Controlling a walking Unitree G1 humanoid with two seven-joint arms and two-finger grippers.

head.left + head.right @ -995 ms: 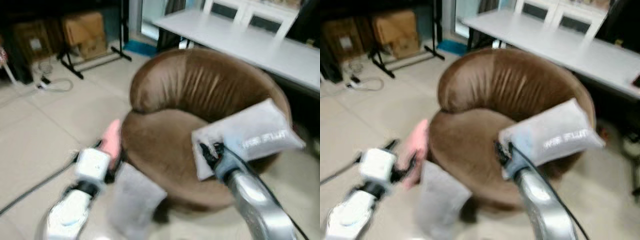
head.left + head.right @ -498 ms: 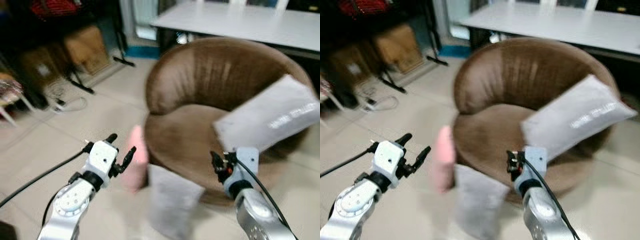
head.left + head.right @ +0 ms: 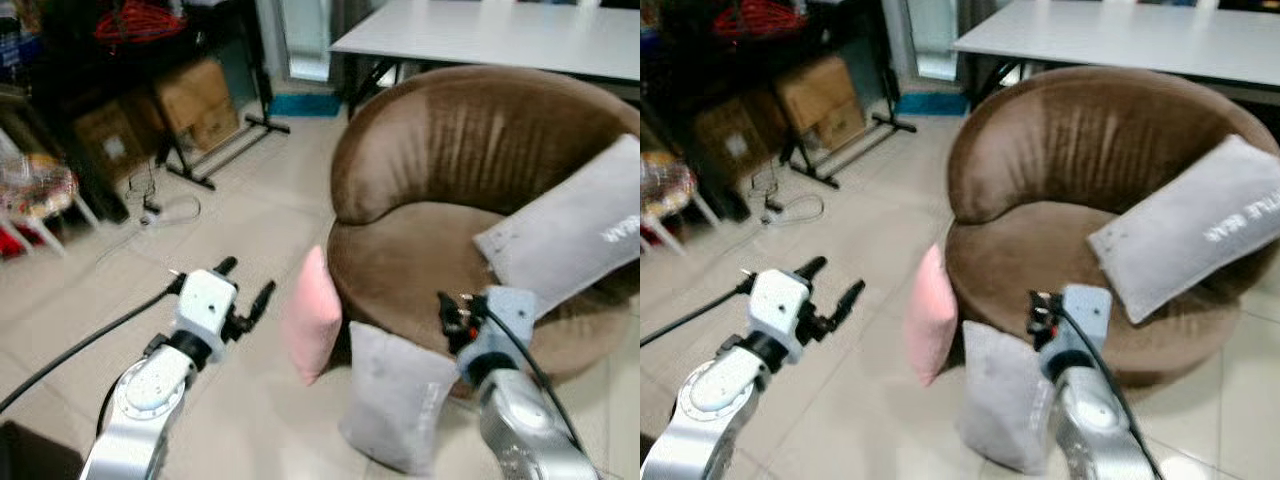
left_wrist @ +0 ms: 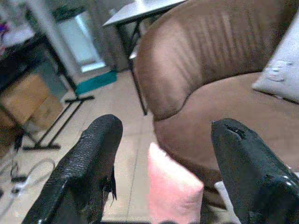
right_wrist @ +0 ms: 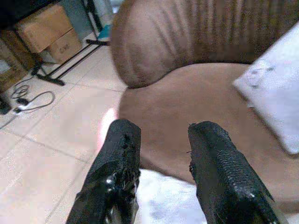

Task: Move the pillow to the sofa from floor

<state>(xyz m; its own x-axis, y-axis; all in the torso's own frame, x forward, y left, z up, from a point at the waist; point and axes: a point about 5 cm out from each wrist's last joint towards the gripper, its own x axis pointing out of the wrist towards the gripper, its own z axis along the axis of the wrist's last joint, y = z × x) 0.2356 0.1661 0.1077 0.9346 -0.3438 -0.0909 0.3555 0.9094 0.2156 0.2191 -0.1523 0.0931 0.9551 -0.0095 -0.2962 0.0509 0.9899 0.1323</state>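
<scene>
left tool (image 3: 243, 284) spread, empty, right tool (image 3: 1041, 312) parted, empty | grey pillow (image 3: 395, 395) stood on floor (image 3: 240, 230) against sofa (image 3: 470, 200), pink pillow (image 3: 312, 314) upright beside it, long axes vertical | we judged both soft, light; pinch a top corner | third pillow (image 3: 575, 229) lay on seat

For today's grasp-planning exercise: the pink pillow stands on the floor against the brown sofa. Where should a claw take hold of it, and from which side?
Grip the pink pillow by its upper edge, coming from above. It stands on edge, leaning on the sofa, so its thin top is free. The open left claw is probably best placed; the grey pillow crowds the other side.
</scene>
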